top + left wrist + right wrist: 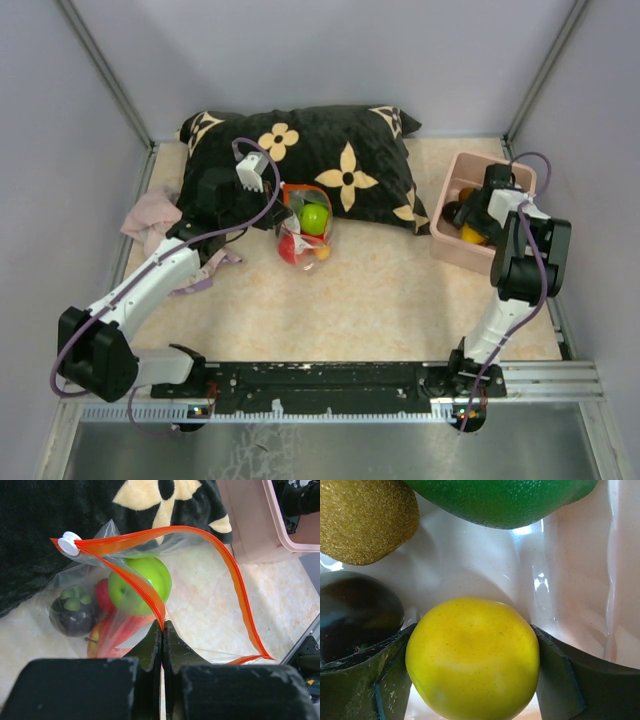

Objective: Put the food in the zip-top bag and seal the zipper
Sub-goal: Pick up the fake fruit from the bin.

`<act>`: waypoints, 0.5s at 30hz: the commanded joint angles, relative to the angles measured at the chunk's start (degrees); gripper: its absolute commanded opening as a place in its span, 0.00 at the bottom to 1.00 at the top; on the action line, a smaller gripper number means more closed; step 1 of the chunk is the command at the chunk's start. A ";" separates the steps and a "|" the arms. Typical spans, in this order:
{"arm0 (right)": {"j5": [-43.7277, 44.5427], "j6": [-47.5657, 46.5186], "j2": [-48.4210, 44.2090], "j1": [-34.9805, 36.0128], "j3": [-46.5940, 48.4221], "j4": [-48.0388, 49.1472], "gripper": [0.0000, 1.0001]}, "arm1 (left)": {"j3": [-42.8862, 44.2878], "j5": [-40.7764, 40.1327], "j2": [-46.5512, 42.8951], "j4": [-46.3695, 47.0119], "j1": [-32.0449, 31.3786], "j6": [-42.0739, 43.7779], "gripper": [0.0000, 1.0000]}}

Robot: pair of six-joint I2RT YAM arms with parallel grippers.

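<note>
The clear zip-top bag [304, 228] lies in front of the pillow, its red-orange zipper [230, 565] gaping open, with a white slider [68, 542] at one end. Inside it are a green apple [142, 582], a dark mangosteen [75, 611] and red fruits [117, 632]. My left gripper [163, 625] is shut on the near zipper strip and holds the mouth open. My right gripper [472, 672] is down in the pink bin [455, 250], its fingers closed on both sides of a yellow fruit [472, 657]. A green fruit [505, 500], a golden-brown one [362, 517] and a dark one [355, 612] lie around it.
A black pillow with cream flowers [300, 150] lies behind the bag. A pink cloth [150, 220] sits at the left under my left arm. The pink bin stands at the right edge of the table, close to the wall frame.
</note>
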 commanded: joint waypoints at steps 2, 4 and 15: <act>-0.27 -0.47 -5.22 -0.49 0.46 -0.06 0.41 | 0.07 0.23 -1.08 0.65 -0.17 -0.11 0.00; -0.25 -0.47 -7.23 -0.51 0.71 -0.20 0.37 | -0.05 0.47 -0.93 1.05 -0.13 -0.36 0.00; -1.60 -1.61 -14.93 -0.50 4.09 -0.87 0.25 | -0.17 1.10 -0.47 1.49 -0.22 -0.51 0.00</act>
